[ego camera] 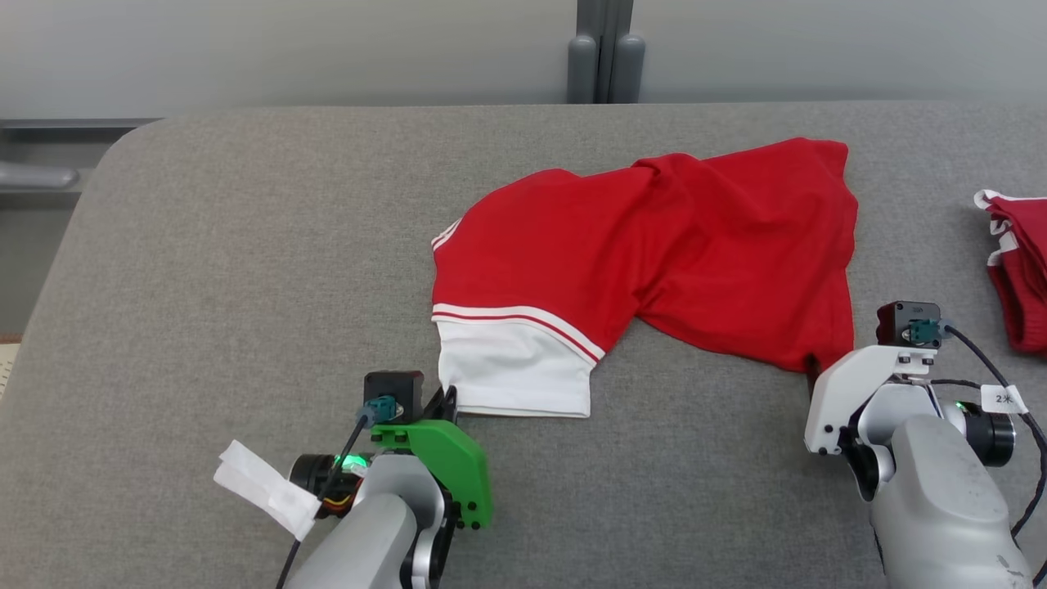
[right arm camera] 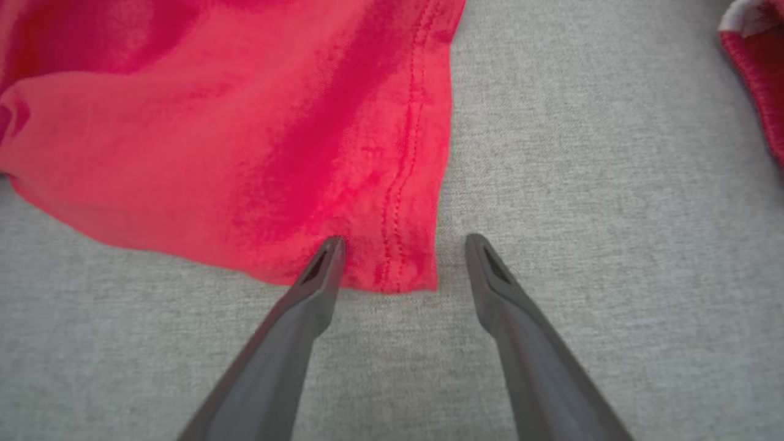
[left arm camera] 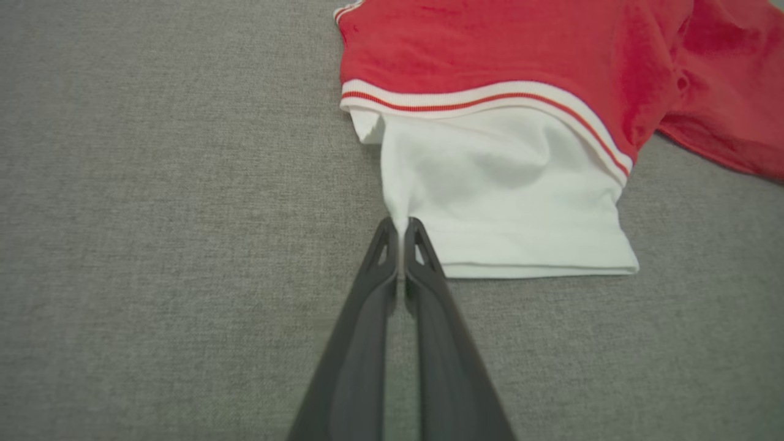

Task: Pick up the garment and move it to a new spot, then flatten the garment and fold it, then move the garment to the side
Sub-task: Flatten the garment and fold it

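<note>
The red garment lies spread and rumpled across the middle of the grey fabric-covered bench, its red body running toward the far right and a white section at its near left end, set off by a white band with a thin red stripe. The left claw is closed on the near left corner of that white section, its two dark fingers pressed together with a small peak of white cloth pinched between the tips; the rest of the white part lies flat on the bench just beside it. In the head view this claw sits at the garment's lower left edge, with a green bracket on its wrist and a strip of white tape hanging from the cable. The right claw stands wide open at the garment's near right corner, where a stitched hem runs down to the corner: one finger lies over the red cloth, the other over bare bench just beside the hem, and it may be touching the fabric, though the angle does not settle it. A second red item with white trim lies at the far right edge of the bench, well apart from the garment.
</note>
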### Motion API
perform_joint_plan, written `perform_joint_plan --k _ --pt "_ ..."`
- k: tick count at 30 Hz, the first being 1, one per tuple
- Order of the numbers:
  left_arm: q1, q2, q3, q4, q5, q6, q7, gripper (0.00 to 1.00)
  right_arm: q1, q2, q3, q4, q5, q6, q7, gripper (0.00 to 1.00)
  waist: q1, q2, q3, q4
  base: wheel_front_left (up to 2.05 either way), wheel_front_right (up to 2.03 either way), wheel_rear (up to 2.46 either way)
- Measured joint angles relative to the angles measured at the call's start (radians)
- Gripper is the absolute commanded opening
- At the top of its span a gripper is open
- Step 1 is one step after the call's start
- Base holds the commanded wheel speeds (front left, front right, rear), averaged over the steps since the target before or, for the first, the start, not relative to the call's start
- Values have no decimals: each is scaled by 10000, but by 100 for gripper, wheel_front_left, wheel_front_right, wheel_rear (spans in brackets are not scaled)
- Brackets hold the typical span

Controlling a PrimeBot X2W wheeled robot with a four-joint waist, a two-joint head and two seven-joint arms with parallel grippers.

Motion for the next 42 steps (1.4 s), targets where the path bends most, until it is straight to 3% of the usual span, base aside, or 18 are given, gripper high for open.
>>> perform_joint_plan --k 3,4,5,6,7,13,18,25,31,35,42 --pt "-10 46 -10 -84 2 17 -4 0 -280 -6 -102 366 -42 0 27 96 0 0 44 35 0 0 0" --pt "-11 63 -8 -105 2 21 -6 0 -372 -6 -117 502 -36 0 17 50 0 0 52 36 0 0 0" --pt "-11 86 -10 -125 2 33 -27 0 -454 -10 -94 640 12 0 -27 44 0 0 59 31 0 0 0" --pt "-12 113 -6 -146 2 35 -36 0 -523 -6 -100 752 38 0 -105 28 0 0 67 21 0 0 0" --pt "-12 127 -6 -157 2 40 -40 0 -582 -4 -121 846 27 0 -109 0 0 0 75 10 0 0 0" --pt "-12 290 -8 -207 0 33 -138 0 -897 0 -328 1488 163 2 -552 0 0 0 79 -107 0 0 0" --pt "-132 545 111 -554 40 -61 -631 0 -1036 0 127 1783 612 0 -1243 0 0 0 -158 -221 0 0 0" --pt "-584 1062 405 -1764 125 -42 -972 0 -1218 -10 1267 899 1266 0 -1858 0 0 0 -811 -407 0 0 0" --pt "-1262 1894 685 -4088 593 353 -727 0 -1016 -451 2477 -2004 1946 0 -1891 0 0 0 -1458 -593 0 0 0" --pt "-1564 2625 853 -6266 1093 788 -184 0 -182 -936 2857 -5124 2309 0 -1156 0 0 0 -1868 -722 0 0 0" --pt "-2365 4019 1285 -9833 2033 1315 1030 0 1430 -1381 2477 -11215 2270 0 809 0 0 0 -2396 -953 0 0 0"
